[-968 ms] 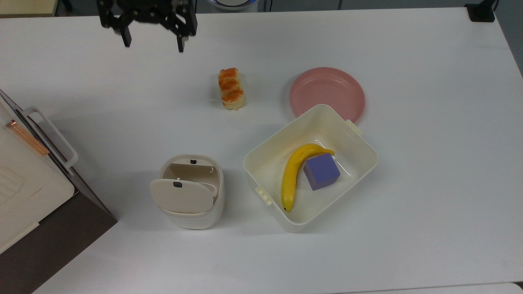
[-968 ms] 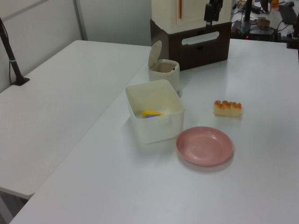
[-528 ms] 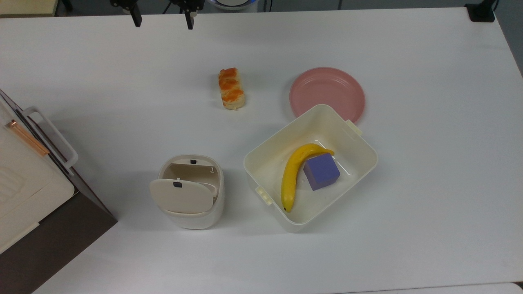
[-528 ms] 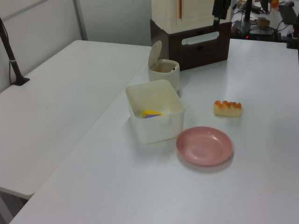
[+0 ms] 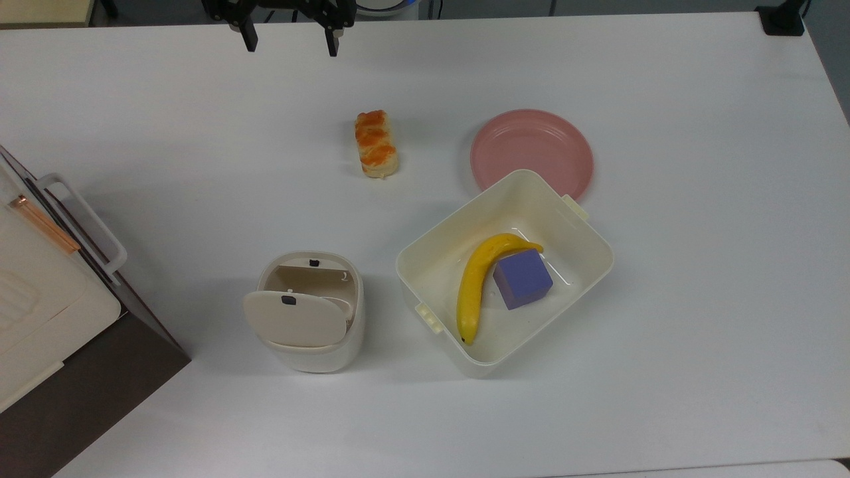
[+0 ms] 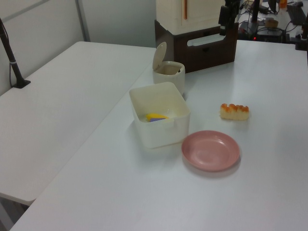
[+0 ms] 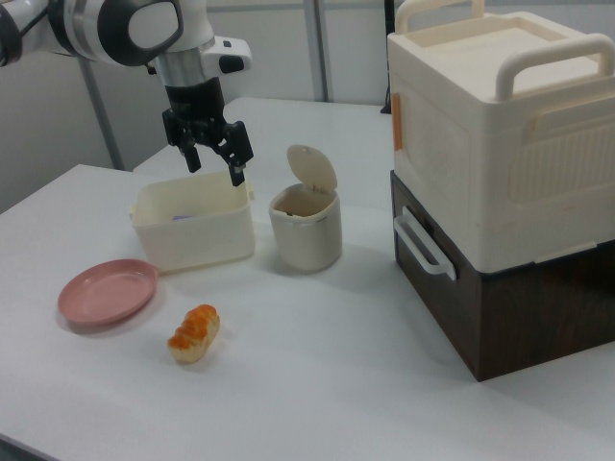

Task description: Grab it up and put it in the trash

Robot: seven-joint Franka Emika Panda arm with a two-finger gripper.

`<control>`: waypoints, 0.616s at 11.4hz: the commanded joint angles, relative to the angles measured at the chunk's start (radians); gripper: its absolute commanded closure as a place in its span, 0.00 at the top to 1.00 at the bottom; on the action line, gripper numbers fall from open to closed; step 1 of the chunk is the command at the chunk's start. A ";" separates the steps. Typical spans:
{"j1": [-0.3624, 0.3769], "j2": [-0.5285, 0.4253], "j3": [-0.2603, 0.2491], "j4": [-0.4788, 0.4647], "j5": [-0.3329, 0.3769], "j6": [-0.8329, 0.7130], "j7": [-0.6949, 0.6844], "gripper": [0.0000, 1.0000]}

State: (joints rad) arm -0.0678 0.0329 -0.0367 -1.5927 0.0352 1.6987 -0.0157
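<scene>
Claw sits at the top edge of the top view, above the bench, fingers apart with nothing between them. In the right view the claw hangs in the air above the far side of the tub, pointing down.

Trash bin stands on the bench at the top view's lower left of centre, flap lid tipped up and open, small dark mark on it. Right view shows the bin just beside the tub, lid raised. I can't see into it well enough to tell what's inside.

No paper wad spotted on the bench; can't tell where it is.

Other stuff: glazed bread loaf lies alone mid-bench, well apart from the claw. Pink plate touches or nearly touches the tub's far corner in the top view. Cream tub holds a banana and a purple cube, side by side. Cream box on a dark brown base stands at the right view's right.
</scene>
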 commanded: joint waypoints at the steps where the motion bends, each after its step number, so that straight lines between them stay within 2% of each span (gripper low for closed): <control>1: 0.023 -0.039 -0.022 -0.053 0.023 0.048 0.020 1.00; 7: 0.026 -0.031 -0.022 -0.030 0.022 0.047 0.022 1.00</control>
State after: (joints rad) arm -0.0637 0.0324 -0.0370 -1.5942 0.0356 1.7114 -0.0127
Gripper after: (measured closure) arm 0.000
